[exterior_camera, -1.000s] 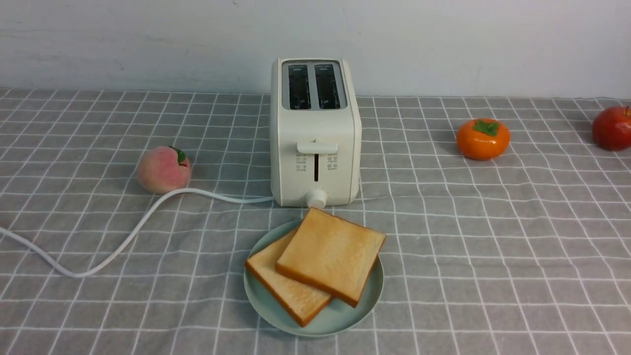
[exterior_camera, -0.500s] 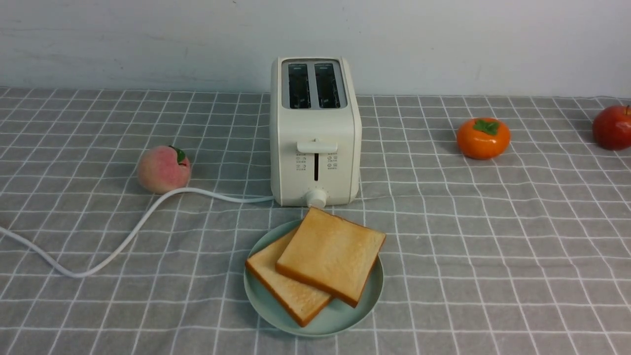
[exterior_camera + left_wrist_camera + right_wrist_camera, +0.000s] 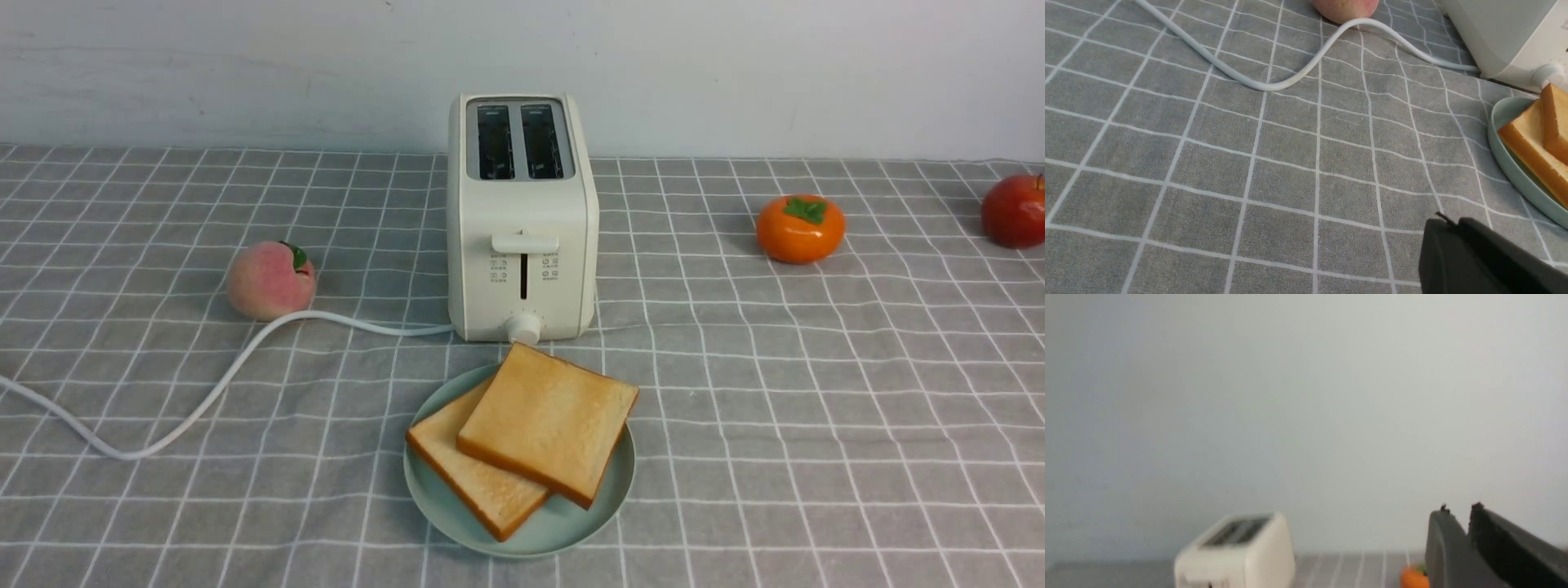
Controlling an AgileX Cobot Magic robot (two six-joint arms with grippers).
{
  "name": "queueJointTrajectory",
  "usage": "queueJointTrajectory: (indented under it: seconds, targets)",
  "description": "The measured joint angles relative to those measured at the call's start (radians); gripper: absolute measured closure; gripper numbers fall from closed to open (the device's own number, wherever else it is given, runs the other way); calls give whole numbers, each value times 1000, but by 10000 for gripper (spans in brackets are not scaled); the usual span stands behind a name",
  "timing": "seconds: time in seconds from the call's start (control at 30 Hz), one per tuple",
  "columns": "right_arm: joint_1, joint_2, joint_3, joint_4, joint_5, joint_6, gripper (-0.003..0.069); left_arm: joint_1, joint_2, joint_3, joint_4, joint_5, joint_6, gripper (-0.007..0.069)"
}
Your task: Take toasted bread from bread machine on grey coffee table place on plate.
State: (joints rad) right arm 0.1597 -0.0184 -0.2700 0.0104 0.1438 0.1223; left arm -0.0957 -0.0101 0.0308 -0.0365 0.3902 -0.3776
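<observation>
A white power cord (image 3: pixel 204 400) snakes in from the left edge of the grey coffee table (image 3: pixel 816 408), its grey cloth crossed by a grid of thin white lines, and curls past a fuzzy pink peach (image 3: pixel 270 280) to the cream-white, boxy two-slot bread machine (image 3: pixel 522 220), which stands upright at centre with both slots empty. Directly in front of it, just short of its round knob, sits the round pale mint-green plate (image 3: pixel 433 498), carrying both square slices of golden toasted bread (image 3: pixel 547 420): one lies flat on the plate, the other rests across it, overlapping and jutting slightly past the rim. Farther right a glossy orange persimmon (image 3: pixel 800 229) sits well apart from the toaster, and a red apple (image 3: pixel 1015 212) lies at the table's right edge. Neither arm appears in the front view. In the left wrist view the black left gripper (image 3: pixel 1447 222) hovers above bare cloth near the plate, its tips pressed together. In the right wrist view the black right gripper (image 3: pixel 1459 508) is raised high, its tips parted by a narrow slit and holding nothing.
</observation>
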Motion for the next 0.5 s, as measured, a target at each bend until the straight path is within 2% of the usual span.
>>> queueJointTrajectory:
  seconds: [0.2,0.23,0.5]
  targets:
    - [-67,0,244,0,119,0,564,0,0,0,0,0,0,592]
    - [-81,1,285,0,188,0,562,0,0,0,0,0,0,589]
    - [-104,2,287,-3,233,0,555,0,0,0,4,1,0,586]
